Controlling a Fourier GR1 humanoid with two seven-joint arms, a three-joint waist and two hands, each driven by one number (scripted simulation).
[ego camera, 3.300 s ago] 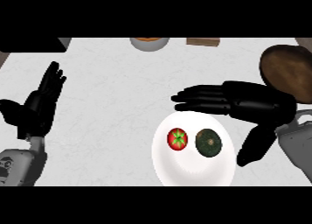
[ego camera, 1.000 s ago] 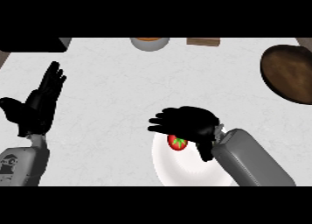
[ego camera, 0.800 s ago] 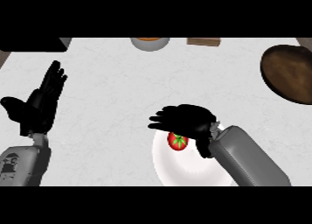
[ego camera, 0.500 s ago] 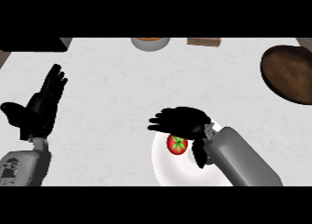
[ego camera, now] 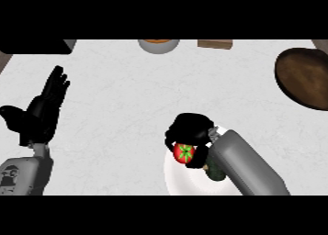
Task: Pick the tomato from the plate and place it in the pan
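One tomato (ego camera: 184,153) is grasped over the plate (ego camera: 183,181) by the right robot hand (ego camera: 189,130); the left robot hand (ego camera: 41,110) is held released.

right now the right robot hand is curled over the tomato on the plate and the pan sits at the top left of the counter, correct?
Not quite. The head view shows the pan at the counter's top right, not top left. The rest holds: the right robot hand is curled over the tomato on the plate.
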